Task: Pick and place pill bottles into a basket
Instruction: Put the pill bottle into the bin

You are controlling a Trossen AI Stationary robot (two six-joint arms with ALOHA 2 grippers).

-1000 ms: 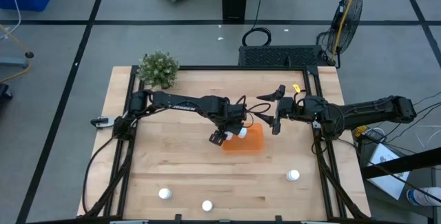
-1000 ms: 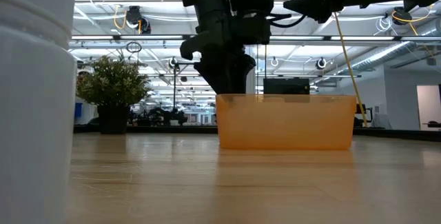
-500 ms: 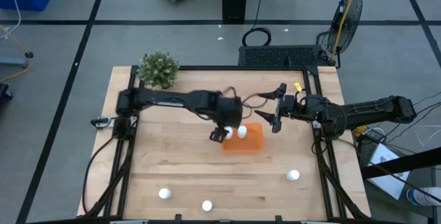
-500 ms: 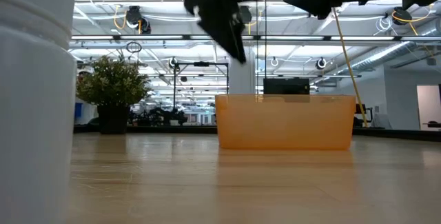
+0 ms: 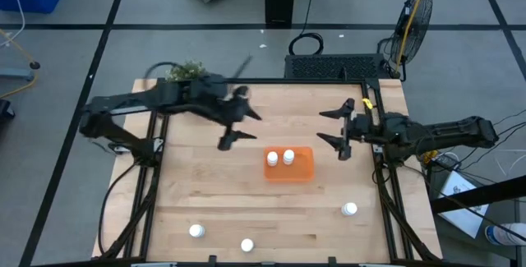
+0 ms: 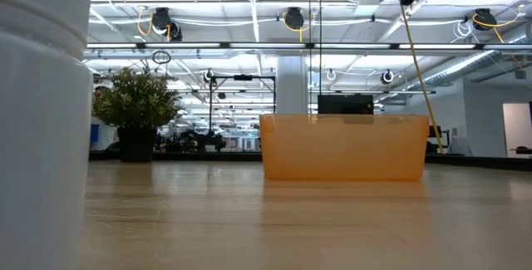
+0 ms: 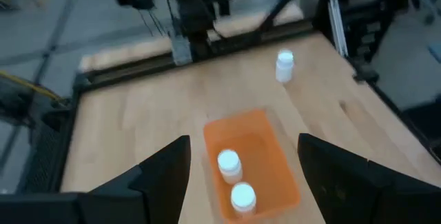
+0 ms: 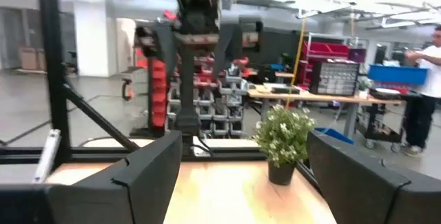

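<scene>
Standing side by side inside the orange basket [image 5: 289,164] at table centre are two pill bottles [image 5: 280,158]; three more stand apart toward 6 o'clock, at [image 5: 196,231], [image 5: 246,245] and [image 5: 350,209]. The left gripper [image 5: 234,123], somewhat blurred, appears spread and empty at 10 o'clock of the basket. The right gripper [image 5: 339,130] hangs splayed, holding nothing, at 2 o'clock.

Left tool [image 5: 233,125] is now off the basket [image 5: 301,171], empty near the plant [image 5: 182,71]; right tool [image 5: 342,134] sits slightly farther right
</scene>
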